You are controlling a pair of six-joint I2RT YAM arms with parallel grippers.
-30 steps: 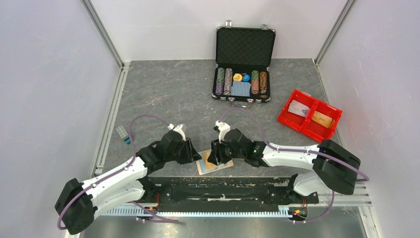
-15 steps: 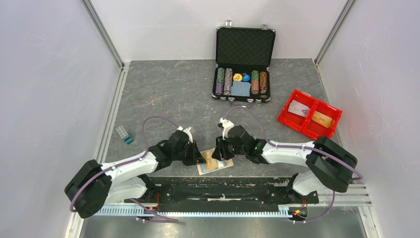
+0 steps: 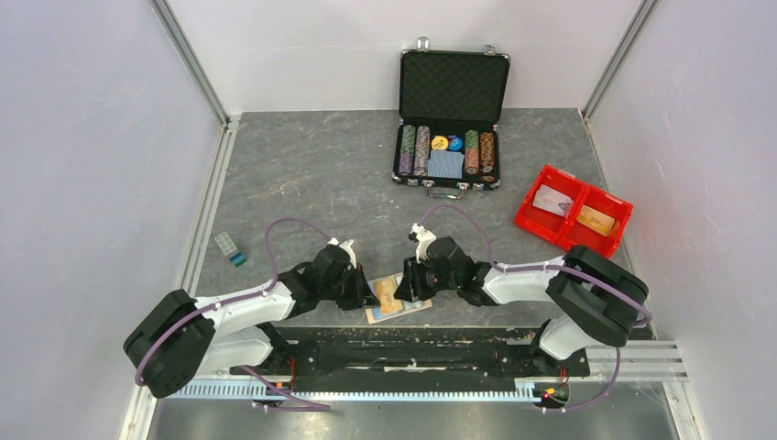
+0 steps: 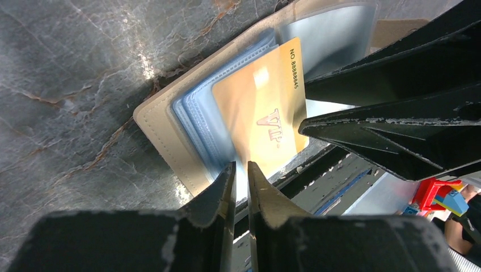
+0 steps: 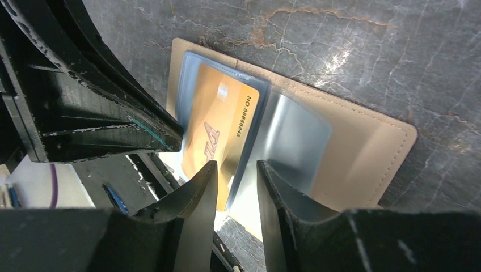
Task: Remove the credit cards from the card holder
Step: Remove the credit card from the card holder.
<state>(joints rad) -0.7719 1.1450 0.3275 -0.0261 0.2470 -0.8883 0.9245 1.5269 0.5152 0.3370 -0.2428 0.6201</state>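
Observation:
The tan card holder (image 3: 414, 306) lies open on the table near the front edge, its pale blue sleeves (image 4: 198, 113) showing. An orange-gold credit card (image 4: 264, 107) marked VIP sits in a sleeve, also seen in the right wrist view (image 5: 218, 127). My left gripper (image 4: 241, 166) is nearly closed, its tips at the holder's near edge (image 4: 156, 127) with nothing visible between them. My right gripper (image 5: 237, 165) is open and straddles the card's lower corner and sleeve edge over the holder (image 5: 363, 153). In the top view both grippers, left (image 3: 368, 295) and right (image 3: 400, 286), meet over the holder.
A red tray (image 3: 541, 225) at the right holds a pale card (image 3: 552, 200) and an orange-yellow card (image 3: 596, 220). An open black chip case (image 3: 453, 119) stands at the back. A small pale item with a blue-teal end (image 3: 231, 248) lies at the left.
My left gripper has moved right and down onto the holder's left side. My right gripper has settled lower over the gold card. The holder has stayed in place.

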